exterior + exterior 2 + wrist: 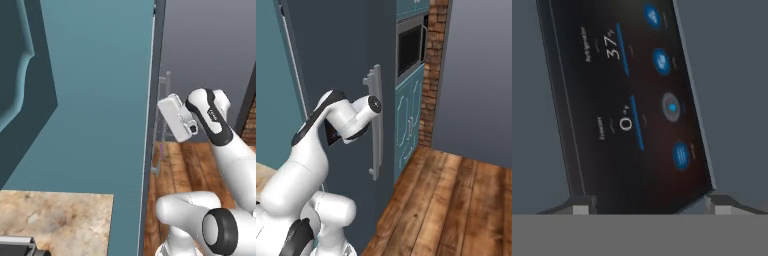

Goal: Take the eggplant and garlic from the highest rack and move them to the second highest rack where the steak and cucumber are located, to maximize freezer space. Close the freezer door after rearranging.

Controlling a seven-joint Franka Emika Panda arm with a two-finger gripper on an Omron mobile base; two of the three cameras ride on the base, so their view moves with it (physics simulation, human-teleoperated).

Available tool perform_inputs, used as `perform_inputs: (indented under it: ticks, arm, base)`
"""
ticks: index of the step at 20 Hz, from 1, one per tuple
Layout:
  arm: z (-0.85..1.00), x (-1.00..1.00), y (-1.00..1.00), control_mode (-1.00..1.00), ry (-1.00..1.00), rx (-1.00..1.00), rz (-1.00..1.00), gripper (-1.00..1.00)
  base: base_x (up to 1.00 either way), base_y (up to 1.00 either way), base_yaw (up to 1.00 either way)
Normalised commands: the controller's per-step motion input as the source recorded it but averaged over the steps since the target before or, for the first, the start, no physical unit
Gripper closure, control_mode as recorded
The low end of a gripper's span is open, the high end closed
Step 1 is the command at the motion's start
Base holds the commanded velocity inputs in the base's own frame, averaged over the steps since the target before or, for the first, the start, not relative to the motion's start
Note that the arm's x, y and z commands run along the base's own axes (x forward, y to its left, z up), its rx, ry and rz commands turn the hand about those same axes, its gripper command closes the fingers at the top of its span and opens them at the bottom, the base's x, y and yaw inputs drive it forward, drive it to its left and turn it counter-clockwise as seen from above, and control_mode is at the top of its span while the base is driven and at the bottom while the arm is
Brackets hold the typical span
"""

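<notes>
The dark slate freezer door (351,60) stands right in front of the arm, its long grey handle (374,125) running upright. My gripper (650,205) is held against the door face, pointing at a black control panel (632,100) with blue buttons and temperature readouts. Its two fingertips (582,205) stand wide apart at the panel's lower corners, with nothing gripped between them. In the left base view the white hand (175,117) sits beside the door's edge (152,125). The eggplant, garlic, steak, cucumber and racks are hidden.
A teal panel (95,100) rises left of the door, with a marbled counter (55,222) below it. Teal cabinets with a built-in microwave (410,47) and a brick wall (433,75) lie to the right. Wooden floor (446,205) stretches away on the right.
</notes>
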Motion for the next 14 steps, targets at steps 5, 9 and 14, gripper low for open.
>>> perform_inputs:
  ticks: [5,9,14]
  arm:
    - [-0.02,0.14,0.58,-1.0,0.0,0.03,0.05,-1.0]
    - [-0.07,0.0,0.61,-1.0,0.0,0.0,0.02,-1.0]
    - [-0.09,0.0,0.55,-1.0,0.0,0.0,0.01,-1.0]
  base:
    - [0.0,0.0,0.0]
    - [0.0,0.0,0.0]
    - [0.0,0.0,0.0]
